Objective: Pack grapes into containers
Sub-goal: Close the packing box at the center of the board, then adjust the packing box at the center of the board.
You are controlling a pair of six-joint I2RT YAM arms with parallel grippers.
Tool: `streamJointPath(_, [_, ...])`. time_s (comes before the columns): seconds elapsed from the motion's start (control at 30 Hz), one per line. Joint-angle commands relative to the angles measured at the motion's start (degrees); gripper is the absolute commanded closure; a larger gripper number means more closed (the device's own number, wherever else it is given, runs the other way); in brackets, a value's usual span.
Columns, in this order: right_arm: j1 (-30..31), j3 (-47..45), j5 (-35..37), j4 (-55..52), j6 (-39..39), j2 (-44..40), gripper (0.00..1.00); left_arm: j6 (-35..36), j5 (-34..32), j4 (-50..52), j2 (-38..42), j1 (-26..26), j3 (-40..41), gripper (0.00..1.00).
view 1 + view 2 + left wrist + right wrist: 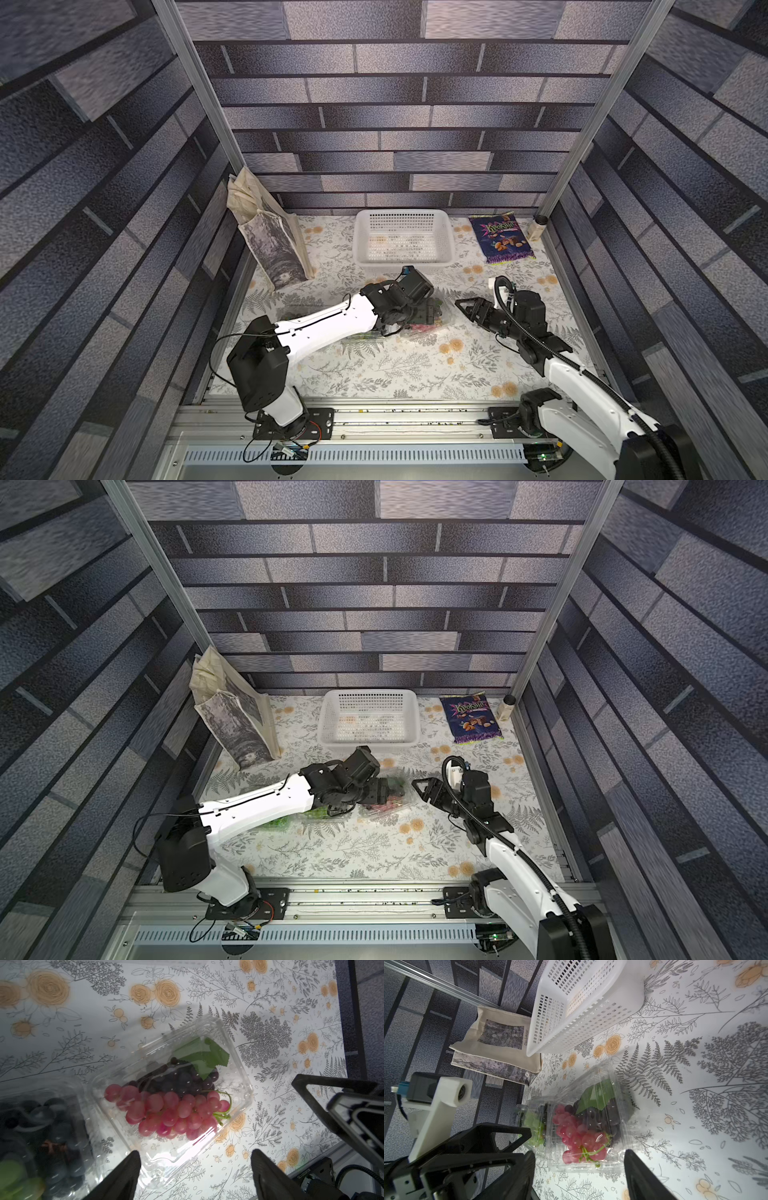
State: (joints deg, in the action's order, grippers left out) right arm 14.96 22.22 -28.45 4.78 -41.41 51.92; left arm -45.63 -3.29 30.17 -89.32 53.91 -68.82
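A clear clamshell container (pixel 239 1076) lies on the flowered table with its lid down. Inside are red grapes (pixel 170 1113), dark purple grapes (pixel 178 1080) and a green leaf. A second container (pixel 41 1126) touches it, holding black grapes (pixel 58 1132) and green grapes (pixel 14 1176); my left arm hides most of it in both top views. My left gripper (pixel 195 1152) hovers open over the first container's edge (pixel 428 328). My right gripper (pixel 579 1152) is open just right of that container (pixel 618 1147), fingertips (pixel 463 306) apart from it.
A white perforated basket (pixel 403 241) stands behind the containers, with no fruit visible in it. A cloth tote bag (pixel 270 245) leans at the back left. A purple snack packet (pixel 500 239) and a small jar (pixel 536 228) sit at the back right.
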Motion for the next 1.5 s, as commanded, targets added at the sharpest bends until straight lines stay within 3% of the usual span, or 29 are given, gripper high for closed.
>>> streamJointPath(0.0, [-0.24,1.94,0.80,-5.84,3.50,1.20,0.29,-4.02,-2.27,-1.80,2.98,-1.27,4.57,0.14])
streamJointPath(0.17, [-0.28,3.68,0.61,-5.38,4.40,3.02,0.27,-5.50,-0.76,-5.74,2.69,-2.93,7.42,0.14])
streamJointPath(0.53, [-0.27,6.06,2.96,-10.36,8.15,2.27,0.23,-2.55,2.93,-7.71,-6.20,-5.42,2.49,0.14])
streamJointPath(1.17, [-0.28,7.64,8.40,-23.14,12.27,-6.26,0.22,1.93,7.69,-6.18,-20.84,-2.92,-15.88,0.15])
streamJointPath(1.3, [-0.27,9.05,8.76,-25.87,13.91,-7.42,0.22,2.12,7.08,-5.43,-20.16,-3.14,-16.04,0.15])
streamJointPath(1.47, [-0.28,10.45,8.25,-26.84,14.52,-7.81,0.22,2.14,5.69,-5.94,-13.42,-5.62,-9.00,0.16])
